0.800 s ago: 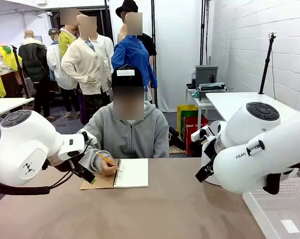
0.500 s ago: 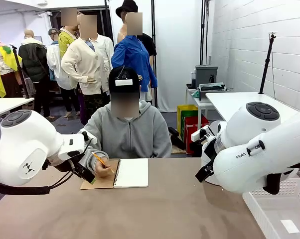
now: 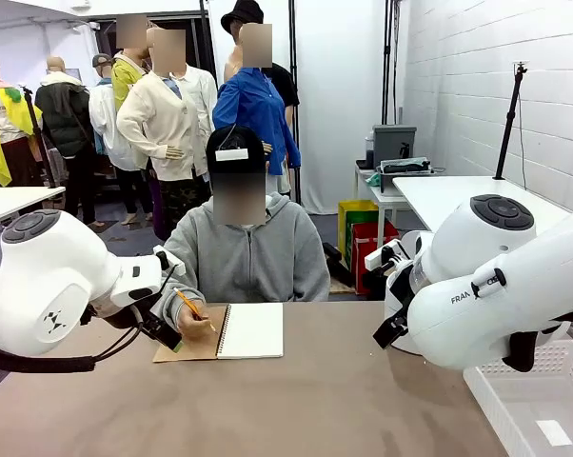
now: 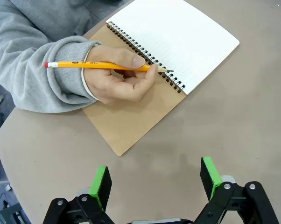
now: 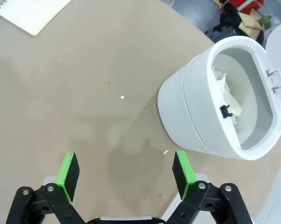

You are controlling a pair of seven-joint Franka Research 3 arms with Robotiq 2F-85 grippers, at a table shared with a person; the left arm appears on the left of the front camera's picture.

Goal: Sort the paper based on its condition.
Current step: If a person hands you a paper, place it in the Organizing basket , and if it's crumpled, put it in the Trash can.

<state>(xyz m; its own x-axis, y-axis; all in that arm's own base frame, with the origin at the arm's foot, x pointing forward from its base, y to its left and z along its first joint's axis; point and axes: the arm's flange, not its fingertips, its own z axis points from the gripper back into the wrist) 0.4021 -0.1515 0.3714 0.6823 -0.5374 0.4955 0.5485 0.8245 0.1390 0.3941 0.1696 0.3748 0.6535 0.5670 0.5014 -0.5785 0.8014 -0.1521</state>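
Crumpled white paper lies inside a white bin in the right wrist view. A flat white piece of paper rests in the white basket at the front right. My left gripper hangs open over bare table, just short of the brown cover of a spiral notebook. A person's hand holds a yellow pencil across that notebook. My right gripper is open above the table, with the bin to its right. Nothing sits between either pair of fingers.
The person in a grey hoodie sits at the far side, forearm on the table. The open notebook lies left of centre. The bin stands behind my right arm. The brown table is bare in the middle.
The person's hand and pencil have shifted a little left on the notebook, and the person's head is bowed a little lower. Neither arm has moved.
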